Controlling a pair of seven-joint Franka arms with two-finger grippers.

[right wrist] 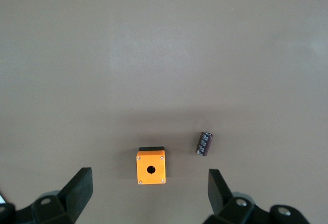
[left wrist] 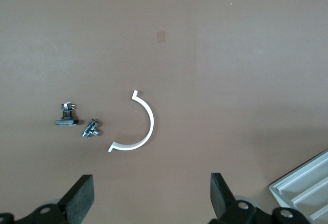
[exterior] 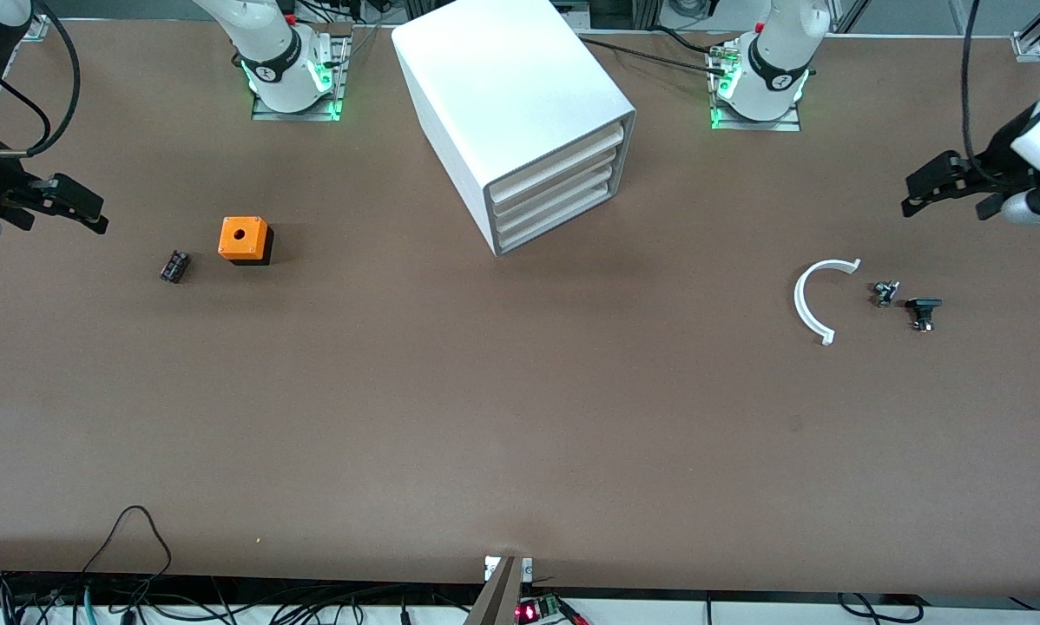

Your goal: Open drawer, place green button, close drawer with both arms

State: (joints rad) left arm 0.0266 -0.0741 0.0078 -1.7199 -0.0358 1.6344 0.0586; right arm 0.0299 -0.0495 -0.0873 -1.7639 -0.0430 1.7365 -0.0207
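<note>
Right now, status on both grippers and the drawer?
Left gripper open, up over the white half-ring. Right gripper open, up over the orange box. Drawer shut, untouched. Nothing before it.

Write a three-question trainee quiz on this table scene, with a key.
1. True or false: the drawer at the bottom of the white cabinet is pulled out.
2. Which item lies nearest the orange box? A) white curved clip B) small dark cylinder C) the button
3. Fill in: the left claw and right claw both stand ____.

Key: 1 false; 2 B; 3 open.
</note>
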